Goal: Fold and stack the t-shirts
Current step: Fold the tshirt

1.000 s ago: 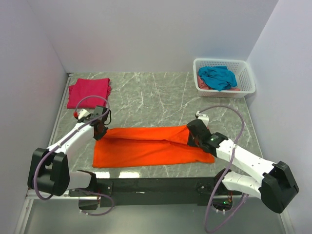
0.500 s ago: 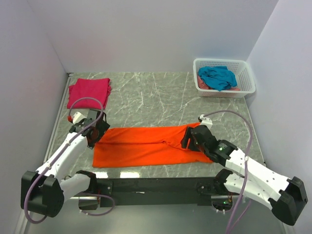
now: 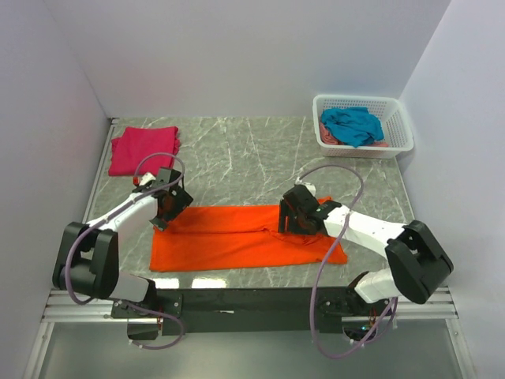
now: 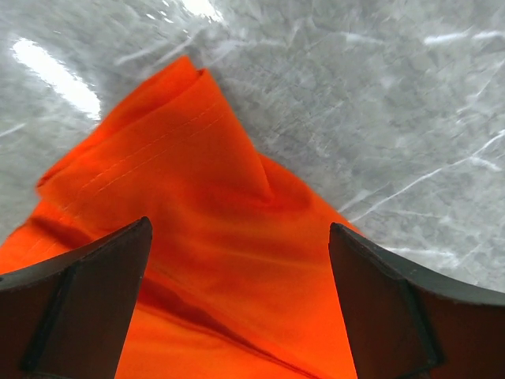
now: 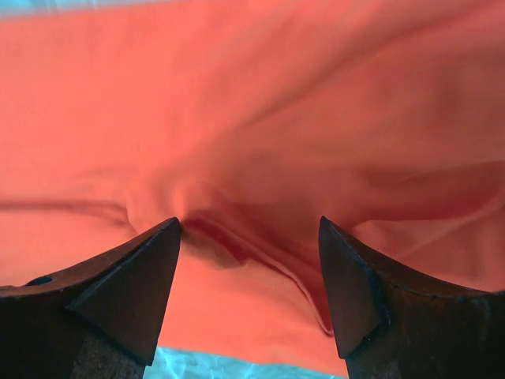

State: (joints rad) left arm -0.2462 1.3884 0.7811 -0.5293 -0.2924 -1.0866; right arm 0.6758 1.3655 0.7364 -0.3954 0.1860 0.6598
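A bright orange t-shirt lies as a long folded band near the table's front edge. My left gripper hovers open over its upper left corner; in the left wrist view the orange cloth lies loose under the left gripper. My right gripper is open above the wrinkled right part of the shirt, with the right gripper's jaws apart and nothing held. A folded magenta-pink t-shirt rests at the back left. A teal-blue t-shirt is crumpled in the basket.
A white lattice basket stands at the back right corner and also holds some pink cloth under the teal one. White walls close in the left, back and right sides. Grey marble tabletop shows between the shirts.
Both grippers have opened and let go of the orange shirt. The right gripper has shifted left over the cloth; the left has moved slightly right onto the shirt's corner.
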